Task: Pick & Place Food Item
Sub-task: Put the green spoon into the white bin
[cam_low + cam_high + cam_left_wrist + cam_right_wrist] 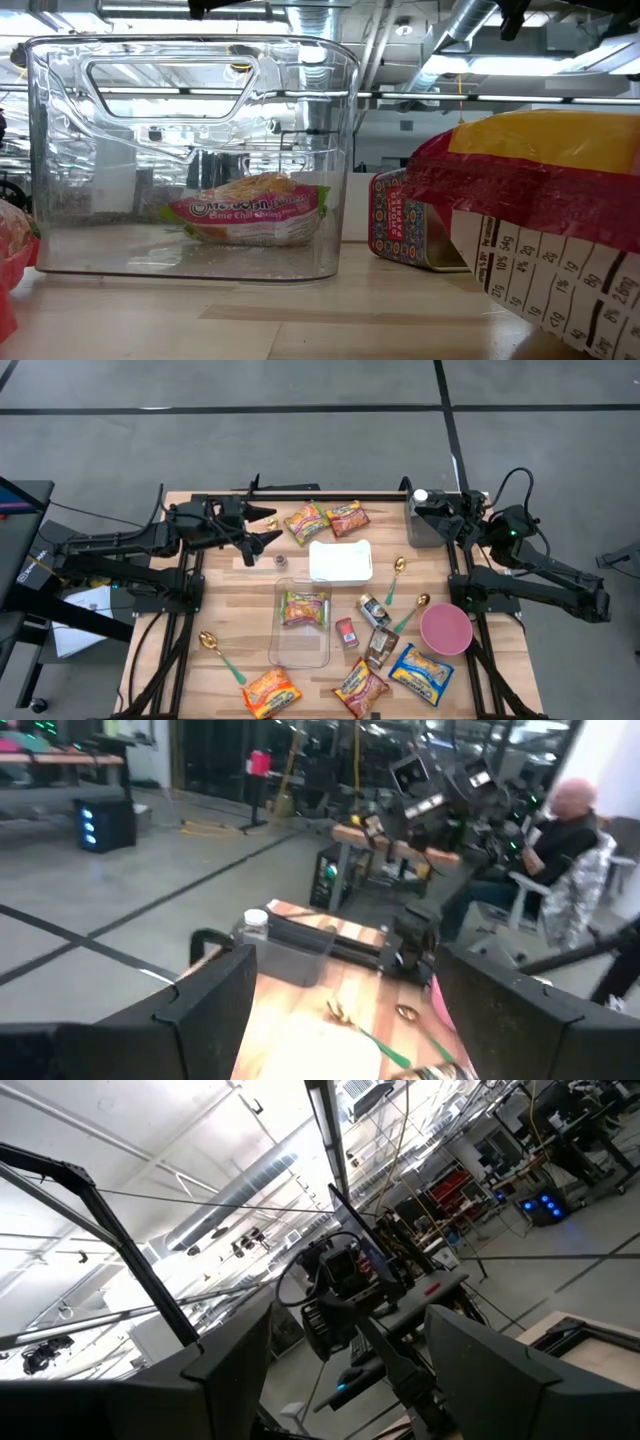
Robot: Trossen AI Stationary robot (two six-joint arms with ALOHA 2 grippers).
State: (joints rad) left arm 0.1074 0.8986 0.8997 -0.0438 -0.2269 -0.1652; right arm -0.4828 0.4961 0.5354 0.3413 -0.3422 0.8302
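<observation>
A clear plastic bin (300,622) stands mid-table, with a pink noodle packet (303,607) lying on its floor. The bin (190,150) and the packet (250,210) also show in the low view. Other food packets lie at the far side (307,522) (347,517) and at the near edge (270,692) (360,688) (422,672). My left gripper (272,528) hovers open and empty over the far left of the table; its wrist view (340,1020) shows nothing between the fingers. My right gripper (432,512) is open and empty at the far right corner, tipped up toward the ceiling (345,1380).
A white tray (340,560) lies beyond the bin. A pink bowl (445,628), spoons (398,575) (215,650), a small jar (281,561), a can (372,610) and a red box (346,632) lie around it. A grey container (422,528) stands far right. A seated person (560,850) is beyond the table.
</observation>
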